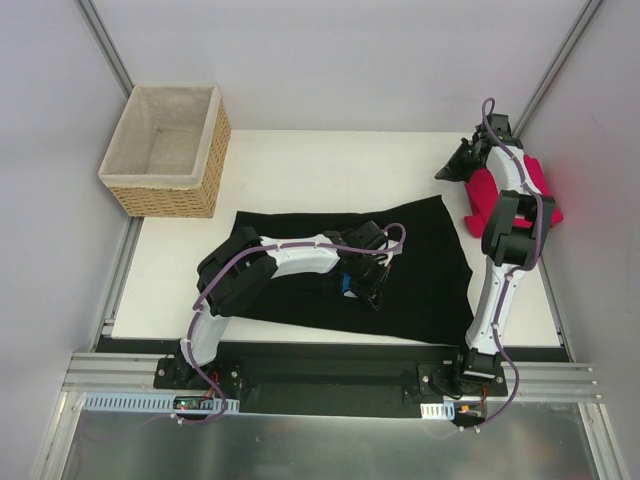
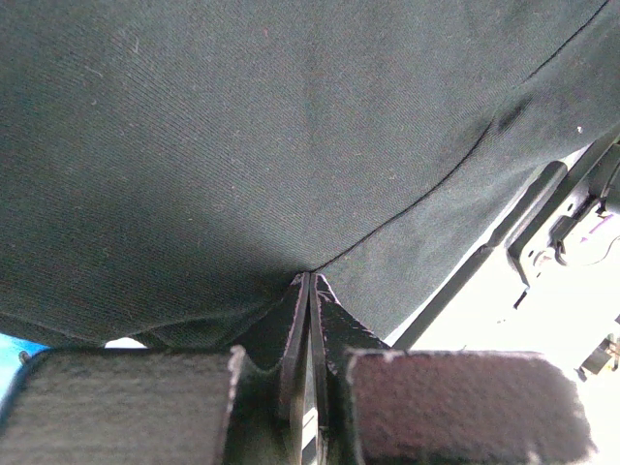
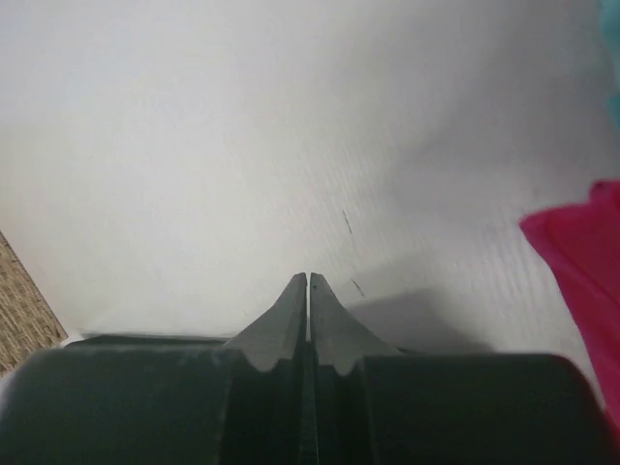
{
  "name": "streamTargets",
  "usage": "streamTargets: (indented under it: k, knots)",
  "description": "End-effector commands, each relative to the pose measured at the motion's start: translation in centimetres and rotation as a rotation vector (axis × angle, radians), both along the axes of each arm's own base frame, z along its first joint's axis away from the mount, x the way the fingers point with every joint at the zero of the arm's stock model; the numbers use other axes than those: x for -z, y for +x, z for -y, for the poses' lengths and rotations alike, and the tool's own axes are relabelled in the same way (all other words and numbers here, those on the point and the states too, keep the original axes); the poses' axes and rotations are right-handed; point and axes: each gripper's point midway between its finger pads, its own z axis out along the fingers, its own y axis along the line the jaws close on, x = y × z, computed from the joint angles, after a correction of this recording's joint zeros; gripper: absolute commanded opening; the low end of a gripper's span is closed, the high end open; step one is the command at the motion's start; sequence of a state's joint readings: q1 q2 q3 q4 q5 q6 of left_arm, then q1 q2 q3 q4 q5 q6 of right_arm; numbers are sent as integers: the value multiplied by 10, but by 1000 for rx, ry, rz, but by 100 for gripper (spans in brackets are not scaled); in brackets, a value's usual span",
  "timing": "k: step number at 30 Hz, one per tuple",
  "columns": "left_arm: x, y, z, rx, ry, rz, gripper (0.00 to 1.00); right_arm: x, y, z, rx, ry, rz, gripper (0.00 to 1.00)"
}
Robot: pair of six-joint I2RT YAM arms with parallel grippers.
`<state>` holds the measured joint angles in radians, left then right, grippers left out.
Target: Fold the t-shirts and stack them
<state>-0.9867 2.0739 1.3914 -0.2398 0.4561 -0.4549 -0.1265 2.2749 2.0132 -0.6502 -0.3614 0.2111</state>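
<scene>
L pincer nips 1 black tee, R pincer clenched empty, 1 red tee.

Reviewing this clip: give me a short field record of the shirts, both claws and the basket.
black t-shirt: spread over the middle of the table, blue print patch showing by the left arm
pinkish-red t-shirt: bunched at the right edge, partly under the right arm
left claw: shut, pinching a ridge of the black t-shirt
right claw: shut, holding nothing, over bare table beside the pinkish-red t-shirt
wicker basket: far left corner, only its pale lining visible inside
stack: not started
</scene>
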Motion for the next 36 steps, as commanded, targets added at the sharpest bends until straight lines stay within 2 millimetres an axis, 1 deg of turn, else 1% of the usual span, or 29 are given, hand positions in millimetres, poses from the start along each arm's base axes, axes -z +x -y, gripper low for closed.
streamTargets:
  k: [1,2,3,4,5,6,7,8,9,10,11,12,13,14,15,16,18,19,20,21,22,24,29,34,36]
  knots:
    - [23,-2,-20,14,95,-2,0,-42,35,-20,-57,119,217,12]
    - [23,-2,-20,14,94,-2,0,-61,35,-22,-73,118,270,19]
    - [23,-2,-20,15,96,0,0,-72,32,-24,-91,119,297,22]
    - [23,-2,-20,15,96,0,0,-79,28,-23,-101,101,313,24]
    - [26,-2,-20,15,101,-4,0,-94,15,-22,-106,79,330,26]
    - [24,-1,-19,14,97,-5,0,-89,3,-15,-92,32,296,27]
    - [25,-1,-19,16,98,-5,0,-87,-7,-12,-81,15,268,28]
    - [26,-3,-19,19,101,-12,0,-76,-22,-10,-67,8,211,29]
    - [25,-2,-17,20,96,-12,0,-75,-38,-12,-70,27,164,29]
    - [26,-2,-17,22,96,-13,0,-71,-48,-15,-78,40,137,29]
    - [26,-2,-17,24,95,-13,0,-63,-59,-14,-74,34,98,29]
    - [26,-2,-17,23,96,-12,0,-54,-77,-15,-71,29,54,29]
    - [25,-2,-17,23,93,-12,0,-46,-87,-14,-67,16,27,29]
    - [25,-2,-17,25,93,-11,0,-37,-94,-6,-40,-35,-5,29]
    - [25,-2,-18,22,96,-10,0,-30,-107,-4,-39,-52,-49,29]
    - [25,-2,-18,23,97,-9,0,-26,-113,-2,-60,-75,-64,29]
    - [25,-2,-18,23,96,-8,0,-18,-124,10,-67,-161,-129,29]
    - [25,-2,-18,24,96,-7,0,-10,-128,14,-102,-211,-162,29]
    - [25,-2,-18,22,95,-9,0,-6,-133,24,-97,-269,-197,30]
    - [25,-1,-18,21,96,-8,0,-3,-139,26,-98,-279,-234,30]
    - [25,-2,-19,22,98,-8,0,3,-141,29,-119,-299,-250,30]
    - [25,-2,-18,21,97,-8,0,9,-142,32,-128,-313,-264,30]
    - [25,-2,-18,22,97,-6,0,30,-141,24,-148,-261,-304,30]
    - [25,-2,-20,19,99,-6,0,43,-141,23,-149,-253,-323,30]
    - [26,-2,-20,20,101,-6,0,45,-136,24,-147,-258,-319,30]
